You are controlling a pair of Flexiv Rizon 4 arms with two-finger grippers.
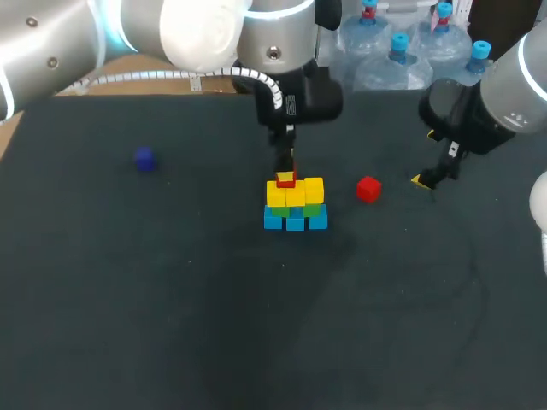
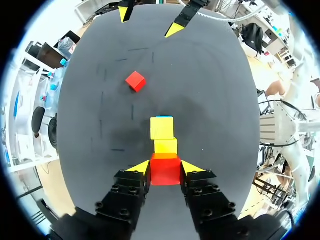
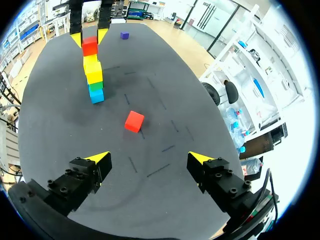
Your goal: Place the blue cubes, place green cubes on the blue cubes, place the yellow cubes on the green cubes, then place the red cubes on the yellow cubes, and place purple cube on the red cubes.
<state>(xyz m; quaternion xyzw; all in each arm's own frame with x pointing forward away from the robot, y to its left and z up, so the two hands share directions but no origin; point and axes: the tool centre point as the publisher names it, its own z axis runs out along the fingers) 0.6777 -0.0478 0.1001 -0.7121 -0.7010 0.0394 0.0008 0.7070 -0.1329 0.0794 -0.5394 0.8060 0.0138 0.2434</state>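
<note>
Cube stack (image 1: 295, 205) stands mid-surface (image 1: 171, 299), on dark matte cloth. Its smooth, square-edged blocks form a blue row below, green above it and yellow on top, with the long axis side to side in the head view. The left tool (image 2: 165, 167) is clamped on a red cube (image 2: 165, 169) at the stack's top. The right tool (image 3: 150, 157) hangs with fingers apart. A loose red cube (image 1: 368, 189) sits near the stack's right, and the purple cube (image 1: 144, 159) lies well apart to the left.

No legible text, labels, numbers
</note>
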